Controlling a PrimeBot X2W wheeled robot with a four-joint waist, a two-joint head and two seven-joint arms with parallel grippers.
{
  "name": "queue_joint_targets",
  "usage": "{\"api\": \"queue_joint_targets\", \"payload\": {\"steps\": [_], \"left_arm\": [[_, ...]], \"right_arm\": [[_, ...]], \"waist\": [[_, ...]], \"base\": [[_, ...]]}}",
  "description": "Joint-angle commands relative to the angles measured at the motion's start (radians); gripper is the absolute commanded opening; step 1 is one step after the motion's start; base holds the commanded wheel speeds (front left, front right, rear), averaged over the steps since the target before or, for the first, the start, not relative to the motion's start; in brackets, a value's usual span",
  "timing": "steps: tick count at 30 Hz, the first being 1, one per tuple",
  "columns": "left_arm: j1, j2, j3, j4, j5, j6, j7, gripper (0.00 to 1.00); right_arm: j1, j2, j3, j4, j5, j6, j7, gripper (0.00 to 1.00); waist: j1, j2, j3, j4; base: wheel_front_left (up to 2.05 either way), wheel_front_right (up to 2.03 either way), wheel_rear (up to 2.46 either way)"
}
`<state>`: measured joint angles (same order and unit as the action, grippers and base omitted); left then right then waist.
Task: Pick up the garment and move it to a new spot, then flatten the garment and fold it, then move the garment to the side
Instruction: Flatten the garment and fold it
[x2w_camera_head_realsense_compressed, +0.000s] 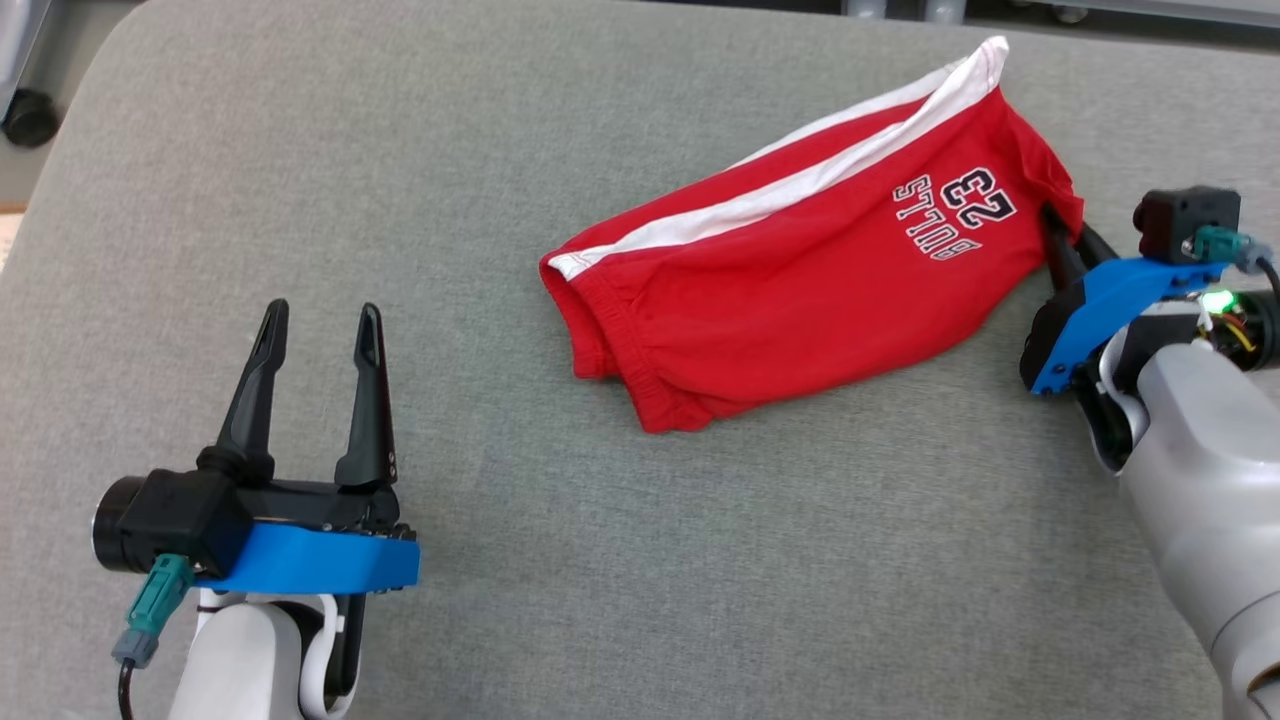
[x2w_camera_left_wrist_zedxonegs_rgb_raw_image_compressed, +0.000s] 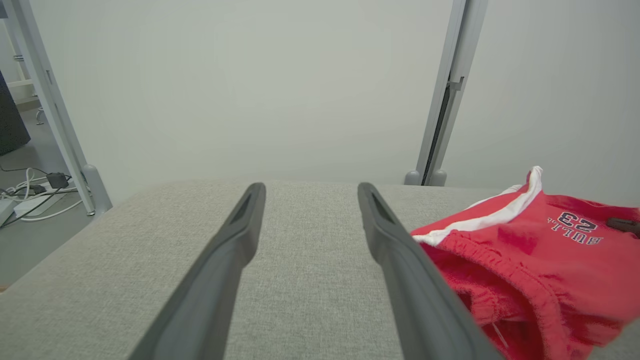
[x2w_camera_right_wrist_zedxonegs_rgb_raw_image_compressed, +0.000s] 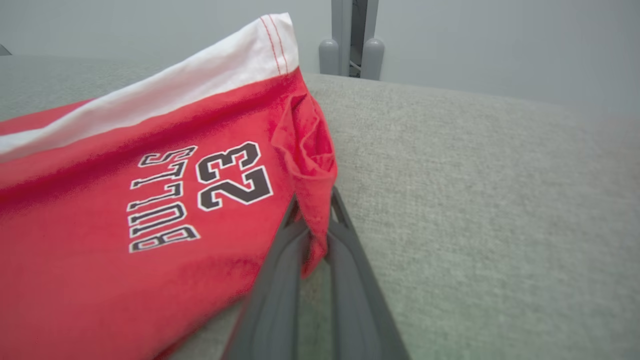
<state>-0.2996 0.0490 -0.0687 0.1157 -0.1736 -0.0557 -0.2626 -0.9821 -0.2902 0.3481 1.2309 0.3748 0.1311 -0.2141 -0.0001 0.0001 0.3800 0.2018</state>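
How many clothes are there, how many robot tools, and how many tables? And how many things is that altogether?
Clothes: 1, the red shorts
Tools: 2, the left tool and the right tool
Tables: 1, the grey table
Total: 4

The garment (x2w_camera_head_realsense_compressed: 800, 290) is soft matt red cloth; the table cover (x2w_camera_head_realsense_compressed: 600, 550) is coarse-woven grey fabric.
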Motion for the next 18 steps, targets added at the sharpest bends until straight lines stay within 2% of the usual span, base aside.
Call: {"api": "queue_joint_targets", "payload": {"steps": [1, 10, 18], "left_arm": [[0.014, 0.004, 0.006, 0.002, 0.005, -0.003, -0.003, 1.0], [0.055, 0.004, 0.032, 0.013, 0.029, -0.017, -0.003, 1.0], [0.096, 0.004, 0.052, 0.014, 0.044, -0.025, -0.003, 1.0]], "right_arm": [[0.022, 0.002, -0.002, -0.007, 0.009, -0.001, -0.013, 0.0], [0.193, 0.002, -0.063, -0.13, 0.075, -0.001, -0.05, 0.0], [0.42, -0.014, -0.22, -0.323, 0.069, -0.001, -0.051, 0.0]], "waist": [[0.0001, -0.0001, -0.018, -0.017], [0.0001, -0.0001, -0.099, -0.106], [0.0001, -0.0001, -0.142, -0.169]], "base": [[0.0, 0.0, 0.0], [0.0, 0.0, 0.0], [0.0, 0.0, 0.0]]}}
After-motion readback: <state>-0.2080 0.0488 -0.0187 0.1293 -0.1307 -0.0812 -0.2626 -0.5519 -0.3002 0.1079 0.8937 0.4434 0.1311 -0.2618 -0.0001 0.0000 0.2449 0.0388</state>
